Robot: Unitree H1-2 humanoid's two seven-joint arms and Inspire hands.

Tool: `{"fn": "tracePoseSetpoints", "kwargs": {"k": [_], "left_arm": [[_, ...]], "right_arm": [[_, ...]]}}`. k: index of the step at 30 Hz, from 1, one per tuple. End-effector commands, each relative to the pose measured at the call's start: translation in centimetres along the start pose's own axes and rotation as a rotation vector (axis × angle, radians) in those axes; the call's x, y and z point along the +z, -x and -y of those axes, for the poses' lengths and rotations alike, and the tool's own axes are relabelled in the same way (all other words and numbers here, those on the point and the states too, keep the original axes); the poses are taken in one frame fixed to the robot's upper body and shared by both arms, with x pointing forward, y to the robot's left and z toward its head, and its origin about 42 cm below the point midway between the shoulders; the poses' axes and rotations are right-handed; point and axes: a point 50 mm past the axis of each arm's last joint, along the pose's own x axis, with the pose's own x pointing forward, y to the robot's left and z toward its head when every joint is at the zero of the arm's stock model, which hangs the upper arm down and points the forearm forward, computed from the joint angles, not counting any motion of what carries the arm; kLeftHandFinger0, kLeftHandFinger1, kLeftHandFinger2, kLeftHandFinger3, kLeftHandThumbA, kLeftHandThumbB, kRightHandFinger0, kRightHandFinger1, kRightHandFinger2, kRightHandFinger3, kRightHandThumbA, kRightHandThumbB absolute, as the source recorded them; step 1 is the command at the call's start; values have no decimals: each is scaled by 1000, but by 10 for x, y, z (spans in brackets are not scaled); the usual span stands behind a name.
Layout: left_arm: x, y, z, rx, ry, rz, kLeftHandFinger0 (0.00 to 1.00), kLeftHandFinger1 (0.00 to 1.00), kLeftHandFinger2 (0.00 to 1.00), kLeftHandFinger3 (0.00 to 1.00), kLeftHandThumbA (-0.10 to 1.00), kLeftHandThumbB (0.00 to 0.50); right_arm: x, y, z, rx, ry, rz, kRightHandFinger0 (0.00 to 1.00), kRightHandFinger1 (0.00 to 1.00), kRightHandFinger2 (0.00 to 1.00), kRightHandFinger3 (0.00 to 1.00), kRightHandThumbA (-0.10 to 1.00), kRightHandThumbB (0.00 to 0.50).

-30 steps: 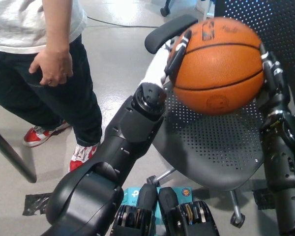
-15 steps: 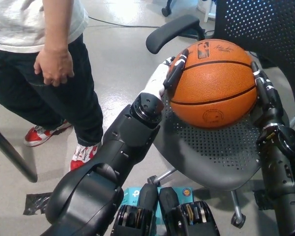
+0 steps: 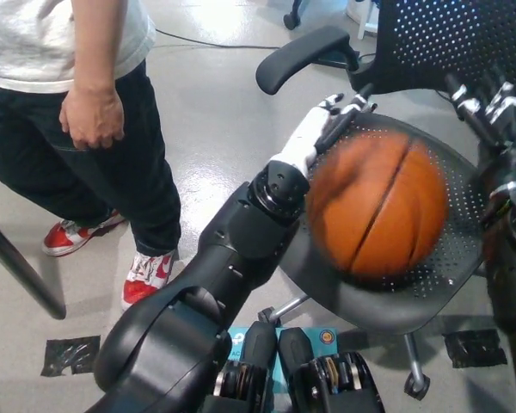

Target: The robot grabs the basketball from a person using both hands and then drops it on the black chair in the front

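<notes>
The orange basketball (image 3: 378, 206) is motion-blurred and sits low over the seat of the black chair (image 3: 413, 301), free of both hands. My white left hand (image 3: 327, 129) is open above and left of the ball, fingers spread. At the right edge, near the chair's backrest, my black right hand (image 3: 486, 107) is open too, apart from the ball.
A person (image 3: 69, 103) in a white shirt, dark trousers and red shoes stands at the left, one hand (image 3: 92, 116) hanging by the thigh. The chair's armrest (image 3: 301, 56) juts out at upper middle. A dark table leg (image 3: 21, 271) crosses the lower left.
Both hands have let go of the basketball and spread apart. The ball has fallen from between them onto the chair seat.
</notes>
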Motion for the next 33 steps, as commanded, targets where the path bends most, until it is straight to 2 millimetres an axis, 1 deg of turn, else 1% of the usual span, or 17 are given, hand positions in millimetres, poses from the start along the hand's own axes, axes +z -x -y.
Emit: {"fn": "tracePoseSetpoints", "kwargs": {"k": [1,3,5,7,8,13,16,19,20,22,24,25,27,29,30,32,33], "left_arm": [[37,-7,-37,39,2,153,1000,1000,1000,1000,1000,264],[33,-7,-52,55,-3,153,1000,1000,1000,1000,1000,276],[29,-6,-68,66,-6,163,1000,1000,1000,1000,1000,263],[26,-5,-78,75,6,167,1000,1000,1000,1000,1000,262],[24,-4,-88,85,4,168,1000,1000,1000,1000,1000,261],[24,7,-125,116,-37,218,1000,1000,1000,1000,1000,256],[25,18,-137,107,-36,284,1000,1000,1000,1000,1000,256],[28,32,-141,88,-22,335,1000,1000,1000,1000,1000,286],[29,40,-141,78,-30,369,1000,1000,1000,1000,1000,279],[31,51,-141,61,-14,388,1000,1000,1000,1000,1000,291],[34,64,-140,59,-27,409,1000,1000,1000,1000,1000,274],[33,71,-139,57,-31,414,1000,1000,1000,1000,1000,266],[31,82,-135,53,-30,420,1000,1000,1000,1000,1000,264],[24,100,-132,42,-5,459,1000,1000,1000,1000,1000,270],[21,113,-131,48,12,476,1000,1000,1000,1000,1000,287],[15,136,-128,76,48,535,1000,1000,1000,1000,1000,265],[12,150,-127,89,75,565,1000,1000,1000,1000,1000,236]], "right_arm": [[58,-19,22,-48,44,208,1000,1000,1000,1000,1000,307],[67,-19,33,-46,43,222,1000,1000,1000,1000,1000,315],[75,-17,45,-66,32,260,1000,1000,1000,1000,1000,290],[81,-17,50,-84,38,286,1000,1000,1000,1000,1000,287],[87,-14,54,-79,10,314,1000,1000,1000,1000,1000,290],[109,2,51,-60,-15,386,1000,1000,1000,1000,1000,311],[119,15,44,-35,29,424,1000,1000,1000,1000,1000,335],[127,30,37,8,36,468,1000,1000,1000,1000,1000,354],[130,36,31,14,39,485,1000,1000,1000,1000,1000,354],[133,44,24,47,39,507,1000,1000,1000,1000,1000,315],[136,50,17,68,35,513,1000,1000,1000,1000,1000,321],[137,52,15,72,38,517,1000,1000,1000,1000,1000,310],[136,56,13,79,30,514,1000,1000,1000,1000,1000,311],[135,62,10,95,35,537,1000,1000,1000,1000,1000,289],[135,70,7,101,57,563,1000,1000,1000,1000,1000,274],[132,91,1,165,85,614,1000,1000,1000,1000,1000,247],[130,103,-3,197,94,631,1000,1000,1000,1000,1000,242]]}}
